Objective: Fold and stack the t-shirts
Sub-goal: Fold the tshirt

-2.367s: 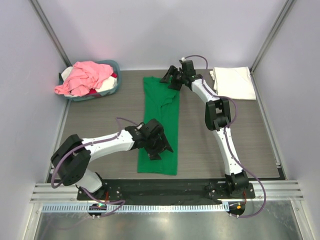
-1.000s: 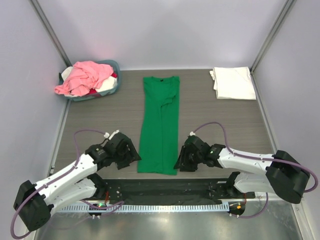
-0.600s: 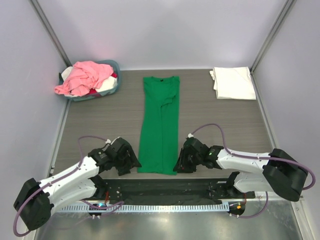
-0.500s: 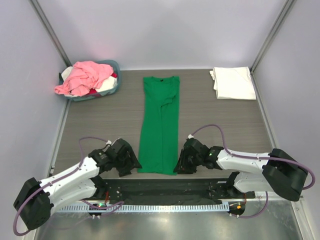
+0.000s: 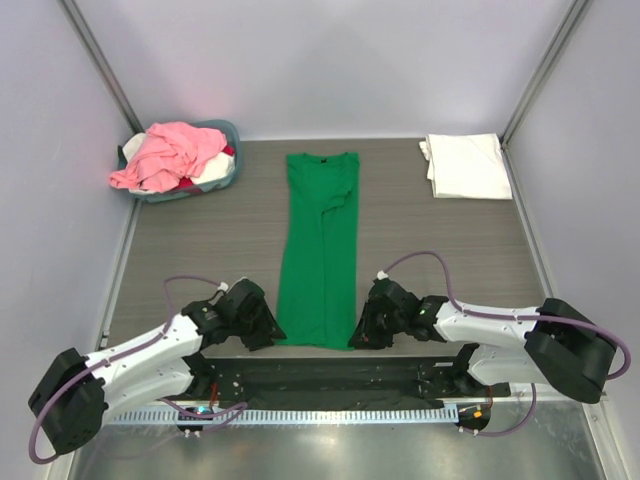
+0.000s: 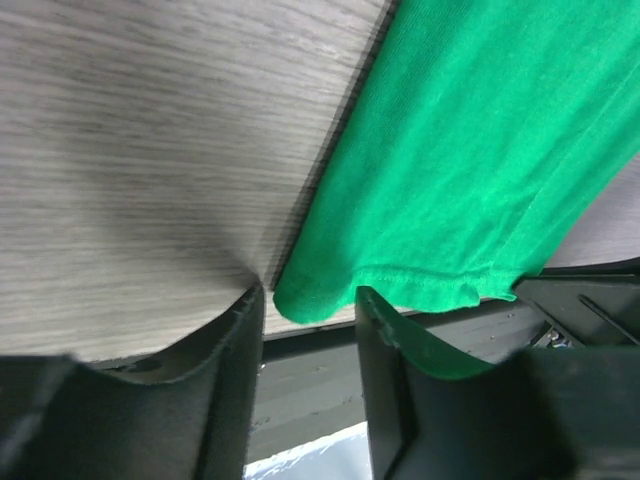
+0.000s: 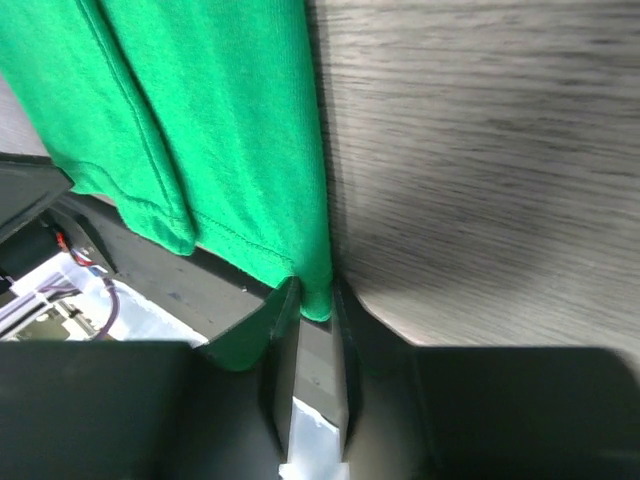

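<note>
Wood-grain surface [image 5: 200,250] bearing green t-shirt [image 5: 320,240], long axis stretching straight away ahead of both tools; left tool [image 6: 308,300] ajar astride one hem corner, right tool [image 7: 312,295] nipped onto the other, neither nearer

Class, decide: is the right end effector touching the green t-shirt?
Touching. The right wrist view shows the right end effector with both fingers pressed against the green t-shirt at its hem corner.
</note>
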{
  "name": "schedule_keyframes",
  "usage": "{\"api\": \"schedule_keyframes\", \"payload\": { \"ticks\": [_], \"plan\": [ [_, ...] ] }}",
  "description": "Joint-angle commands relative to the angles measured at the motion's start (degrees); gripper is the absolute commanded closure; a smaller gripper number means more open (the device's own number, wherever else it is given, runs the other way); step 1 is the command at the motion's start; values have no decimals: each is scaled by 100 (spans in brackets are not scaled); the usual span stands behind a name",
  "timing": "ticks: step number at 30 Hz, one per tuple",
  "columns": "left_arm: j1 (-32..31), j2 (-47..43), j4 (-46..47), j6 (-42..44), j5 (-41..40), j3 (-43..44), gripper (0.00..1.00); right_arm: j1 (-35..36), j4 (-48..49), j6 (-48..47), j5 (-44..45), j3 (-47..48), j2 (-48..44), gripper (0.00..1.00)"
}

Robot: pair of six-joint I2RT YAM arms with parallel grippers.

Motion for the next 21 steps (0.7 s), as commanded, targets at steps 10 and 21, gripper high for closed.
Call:
{"api": "schedule_keyframes", "payload": {
  "ticks": [10,21],
  "plan": [
    [-321,67,140,-180,-216,197,100,47,-637,17,350,-227,-735,99],
    [-567,381,-1327,267,-1156,1944,100,-40,-2009,-316,1149,738,-1548,99]
  ]
}}
